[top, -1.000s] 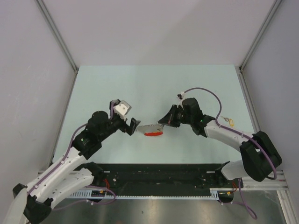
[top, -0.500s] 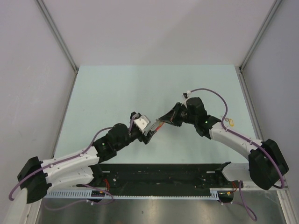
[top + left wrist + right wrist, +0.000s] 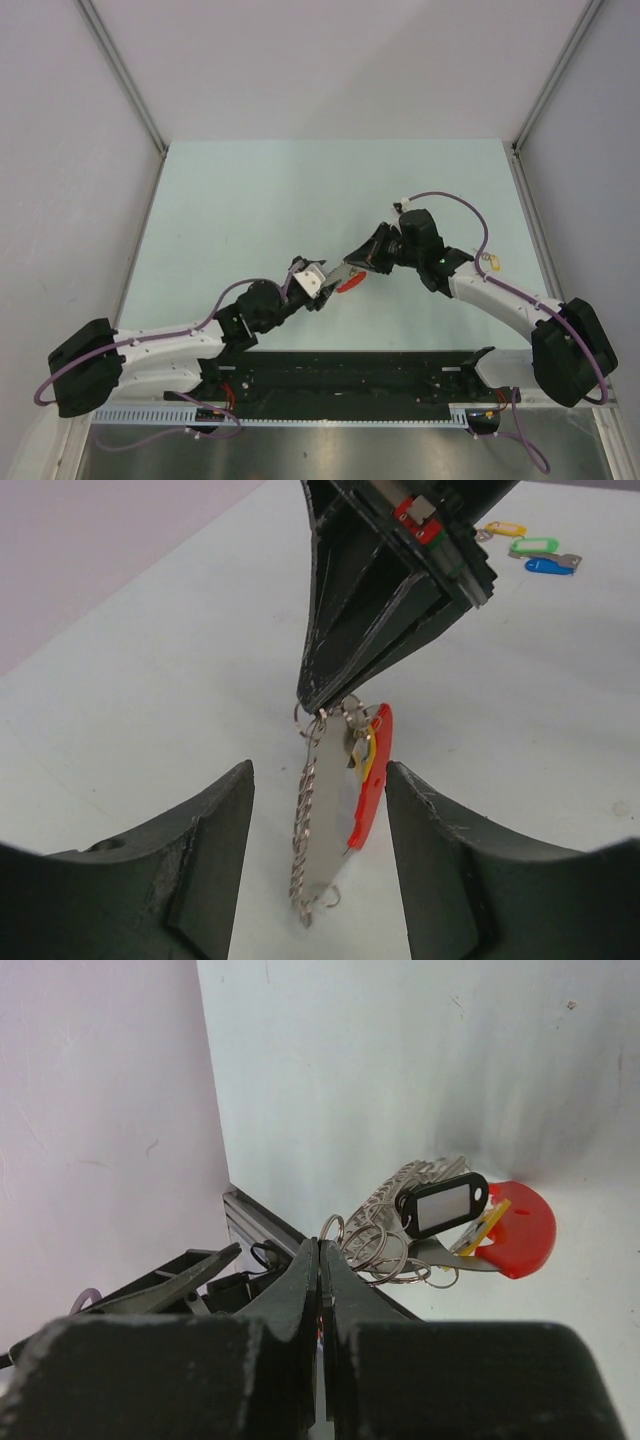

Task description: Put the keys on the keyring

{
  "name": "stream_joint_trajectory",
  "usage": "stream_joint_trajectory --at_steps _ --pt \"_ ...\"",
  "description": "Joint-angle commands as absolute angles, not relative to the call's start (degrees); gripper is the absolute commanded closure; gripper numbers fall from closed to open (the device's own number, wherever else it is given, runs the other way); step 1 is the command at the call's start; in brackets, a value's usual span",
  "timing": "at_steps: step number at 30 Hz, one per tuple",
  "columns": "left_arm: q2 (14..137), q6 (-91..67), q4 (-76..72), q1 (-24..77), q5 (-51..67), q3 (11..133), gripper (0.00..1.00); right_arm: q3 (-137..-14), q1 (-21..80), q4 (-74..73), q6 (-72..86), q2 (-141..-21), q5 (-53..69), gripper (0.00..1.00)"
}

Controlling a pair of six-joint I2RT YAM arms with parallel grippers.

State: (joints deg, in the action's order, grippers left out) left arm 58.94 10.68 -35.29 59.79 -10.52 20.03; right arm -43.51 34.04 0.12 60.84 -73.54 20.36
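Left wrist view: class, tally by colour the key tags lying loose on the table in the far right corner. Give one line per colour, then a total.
yellow tag: 1
green tag: 1
blue tag: 1
Total: 3

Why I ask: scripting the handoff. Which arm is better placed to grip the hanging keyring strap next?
Left. The left gripper is open, its fingers on either side of the hanging keyring, so it probably only needs to close. The right gripper is shut on the keyring's top, holding it up.
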Motion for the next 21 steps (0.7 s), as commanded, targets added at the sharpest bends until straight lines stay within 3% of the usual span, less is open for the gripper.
stream_joint_trajectory --at_steps 1,12,21 --pt "63.0 15.37 -45.34 62.22 -14.23 19.69 0.4 -43.86 34.72 0.18 60.91 -71.11 19.87 1.0" --pt "72.59 19.59 -58.26 64.86 -19.16 19.69 0.53 -43.59 35.16 -2.99 60.47 -69.08 18.99 1.0" --pt "76.64 21.45 -60.99 65.04 -20.56 20.83 0.53 -43.33 35.16 -3.25 61.0 -68.12 19.16 1.0"
